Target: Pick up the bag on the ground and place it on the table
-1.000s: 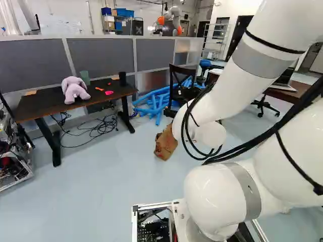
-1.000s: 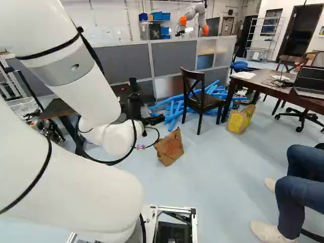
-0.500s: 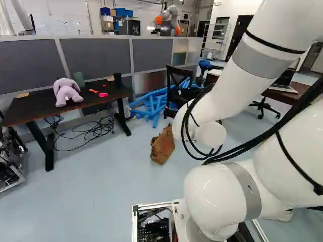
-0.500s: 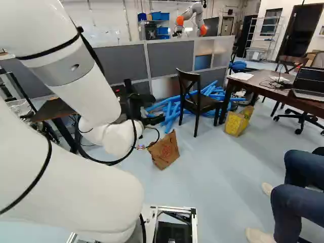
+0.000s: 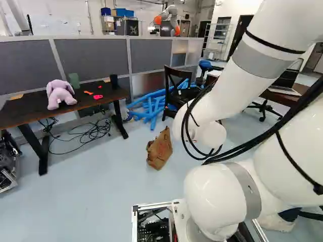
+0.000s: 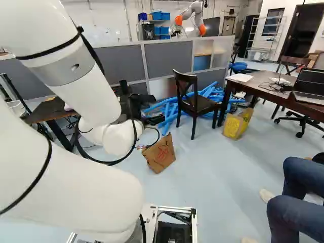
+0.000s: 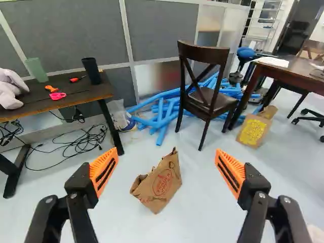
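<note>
The brown bag [image 7: 158,185] sits on the floor, leaning, its red round print plain in the wrist and right base views. The gripper [image 6: 146,120] is empty, its fingers spread wide as the wrist view shows; the bag lies beyond and below the gap between them, touching neither. The left base view hides the gripper behind the arm [image 5: 222,91] but shows the toy [image 5: 60,95] whole on the table [image 5: 30,112]; the wrist view cuts it off, yet makes out a screwdriver [image 7: 77,79] beside the black cup [image 7: 91,71]. A yellow-marked bag [image 6: 237,124] stands by the desk [image 6: 263,81] in the right base and wrist views, but not in the left.
</note>
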